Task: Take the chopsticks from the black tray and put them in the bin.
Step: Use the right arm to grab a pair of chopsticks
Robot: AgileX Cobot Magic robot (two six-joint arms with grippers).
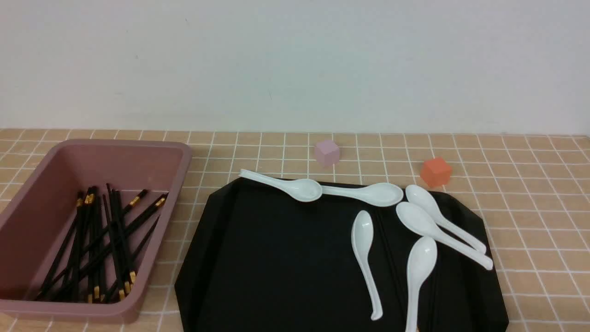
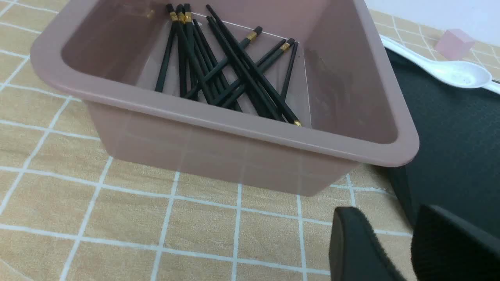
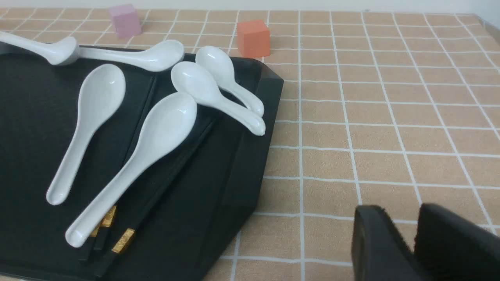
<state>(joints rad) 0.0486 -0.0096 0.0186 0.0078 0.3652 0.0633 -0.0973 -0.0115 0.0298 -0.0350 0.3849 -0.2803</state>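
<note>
A few chopsticks (image 3: pixel 124 236) lie on the black tray (image 1: pixel 276 258), in its 4 o'clock part, pinned under two of the white spoons (image 1: pixel 366 258) with their gold-banded ends pointing to 6 o'clock. Only the right wrist view shows them clearly. In the front view they are faint dark lines against the black surface. The other chopsticks (image 1: pixel 99 244) lie in a crossed heap inside the bin (image 1: pixel 182 159), which stands at the tray's 9 o'clock with a narrow strip of table (image 1: pixel 530 207) between them. The front view shows neither arm. The right gripper (image 3: pixel 404 214) appears only in its own wrist view, over bare table past the tray's 3 o'clock rim, near the 4 o'clock corner. The tray's chopsticks are at about its 9 o'clock, apart from it across the raised rim. Its fingers are drawn close with only a slit between them and nothing in it. The left gripper (image 2: pixel 396 218) hangs off the bin's 5 o'clock corner, beside the tray's edge, and is likewise nearly closed and empty. The tray's 9 o'clock half is bare. Two spoons lie across its 12 o'clock rim. Beyond that rim a pink cube (image 1: pixel 327 152) sits at 12 o'clock and an orange cube (image 1: pixel 435 171) at 1 o'clock. The table at the tray's 3 o'clock is open.
</note>
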